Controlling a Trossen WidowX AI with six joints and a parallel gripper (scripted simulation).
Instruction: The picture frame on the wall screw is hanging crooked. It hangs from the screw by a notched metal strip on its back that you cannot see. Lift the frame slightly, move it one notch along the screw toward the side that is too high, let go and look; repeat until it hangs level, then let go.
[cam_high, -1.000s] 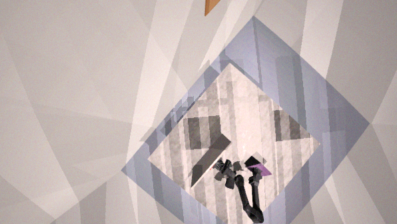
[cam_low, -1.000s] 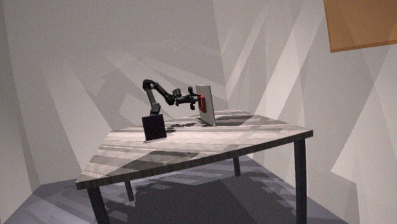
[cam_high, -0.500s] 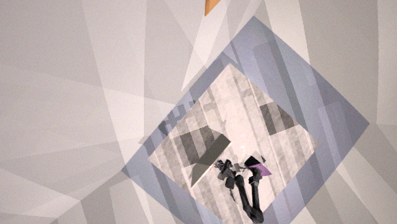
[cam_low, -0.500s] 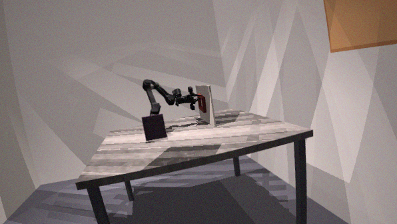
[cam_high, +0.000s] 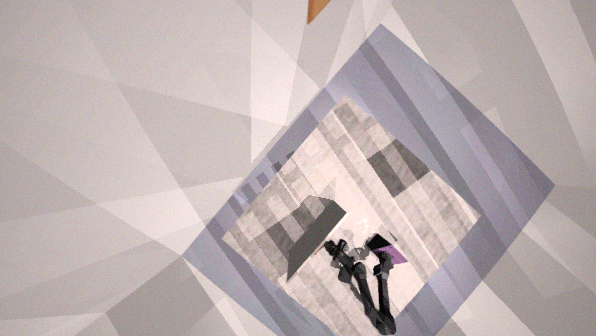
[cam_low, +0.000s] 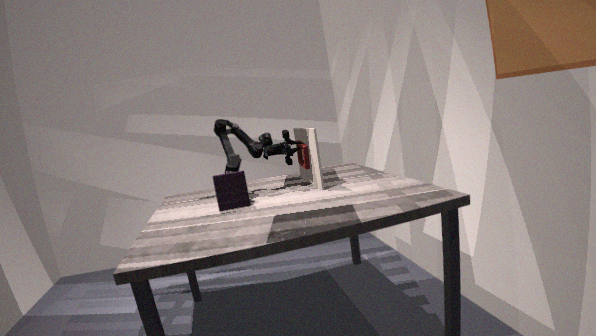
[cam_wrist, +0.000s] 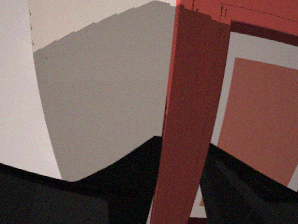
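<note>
The red picture frame (cam_low: 307, 160) (cam_wrist: 192, 90) is against the pale upright panel (cam_low: 318, 167) (cam_wrist: 105, 90). In the top view only a thin reddish sliver shows beside the panel. My gripper (cam_low: 300, 146) (cam_wrist: 179, 146) is shut on the frame's left side bar, one dark finger on each side of it in the wrist view. There the side bar leans, its top further right, and the top bar slopes down to the right; how far the frame itself is tilted I cannot tell. The screw and notched strip are hidden.
The panel stands on the wooden table (cam_high: 445, 225) (cam_low: 400, 200). A dark and purple block (cam_high: 395, 255) (cam_low: 231, 191) stands near the arm's base. An orange panel (cam_high: 316, 9) (cam_low: 545, 35) is far off, beyond the table. Patchy shadows cross the walls and table.
</note>
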